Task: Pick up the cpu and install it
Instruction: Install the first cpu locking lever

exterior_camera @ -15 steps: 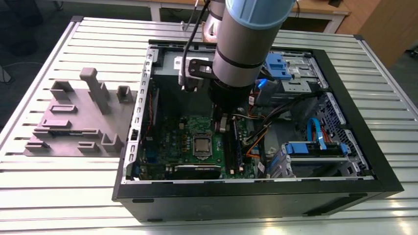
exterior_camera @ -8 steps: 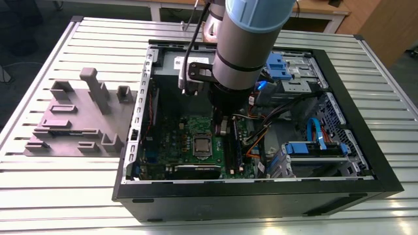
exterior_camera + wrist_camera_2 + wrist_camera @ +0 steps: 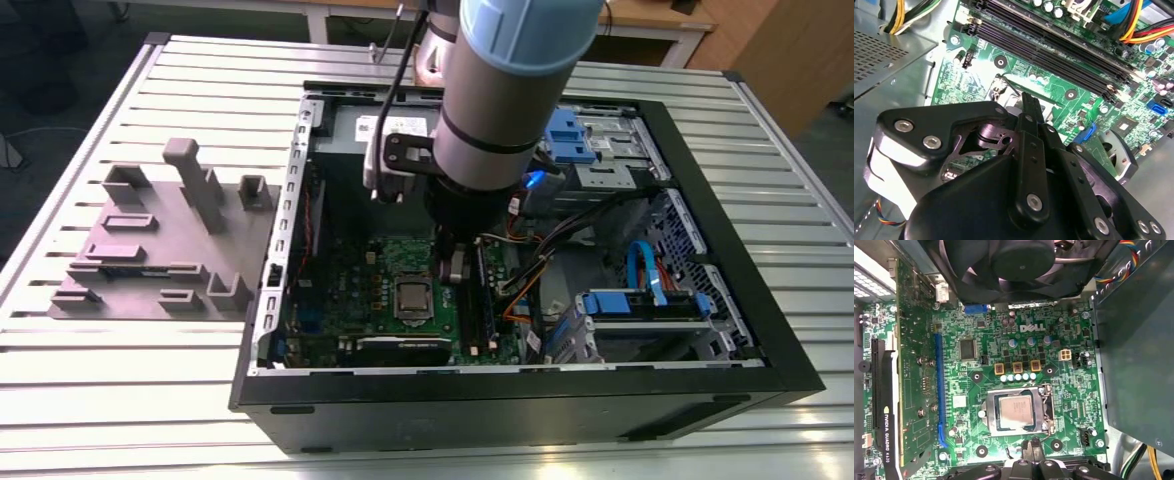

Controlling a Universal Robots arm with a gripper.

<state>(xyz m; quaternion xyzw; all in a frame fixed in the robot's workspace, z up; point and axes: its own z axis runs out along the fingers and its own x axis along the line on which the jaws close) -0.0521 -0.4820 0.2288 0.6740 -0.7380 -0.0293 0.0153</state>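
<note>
The cpu [image 3: 1016, 411] sits flat in its socket on the motherboard [image 3: 1054, 385], at 12 o'clock from the gripper [image 3: 1029, 460] in the first wrist view. The fingers look pinched together, holding nothing. If the arm bumps down, it could scratch the chip.

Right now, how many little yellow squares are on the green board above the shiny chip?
3. The first square, the second square and the third square sit in a row on the board, just above the chip in the first wrist view. The fan may hide more.
</note>
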